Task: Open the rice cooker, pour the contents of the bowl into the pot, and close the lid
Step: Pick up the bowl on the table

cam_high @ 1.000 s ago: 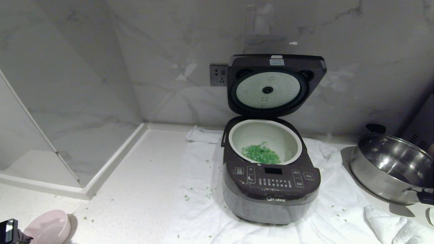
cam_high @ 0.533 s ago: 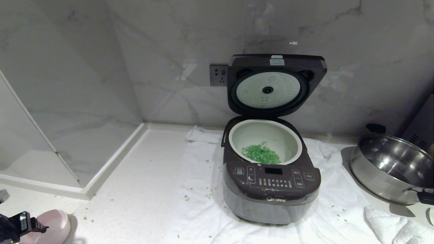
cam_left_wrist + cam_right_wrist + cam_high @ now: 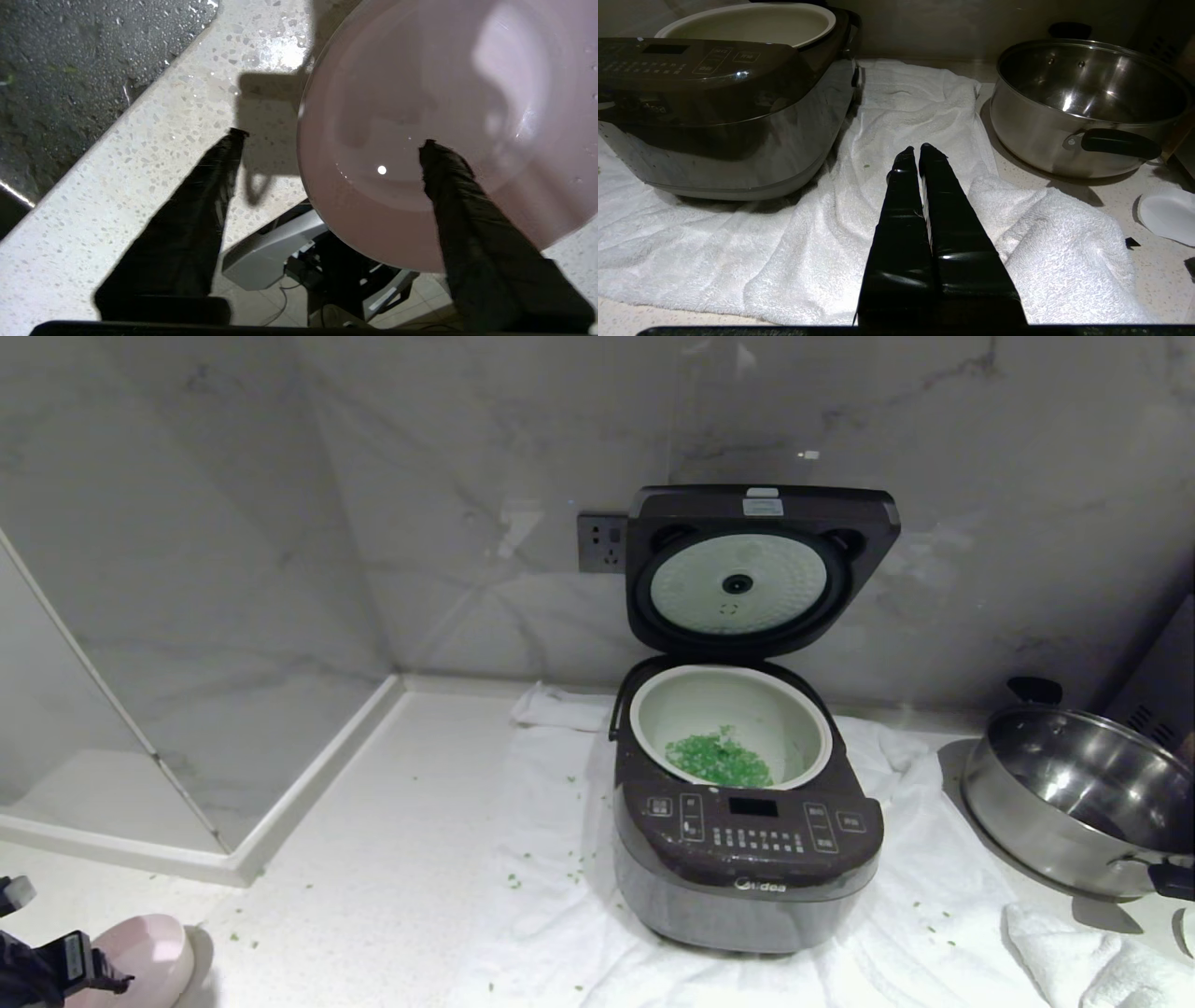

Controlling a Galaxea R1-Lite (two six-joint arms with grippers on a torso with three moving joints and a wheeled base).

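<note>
In the centre of the head view the boxy dark brown-grey rice cooker [image 3: 747, 840] stands on a white towel [image 3: 551, 859] with its hinged lid [image 3: 761, 569] raised, and chopped bright green bits [image 3: 719, 761] lie in its pale round inner pot [image 3: 733, 709]. At the lower left corner the small pale pink bowl [image 3: 140, 957] rests at the speckled counter's [image 3: 373, 859] edge, where the left gripper [image 3: 329, 140] hangs over its rim with jaws spread and released. The right gripper [image 3: 914, 148], jaws clenched together, is held high over the towel between the cooker and a shiny steel pan [image 3: 1087, 102].

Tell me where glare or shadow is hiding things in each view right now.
Head view: steel pan throws bright reflections; marble wall carries soft sheen. Left wrist view: bowl shows white highlights, with the left gripper shadow on the counter. Right wrist view: rice cooker front mirrors light.
</note>
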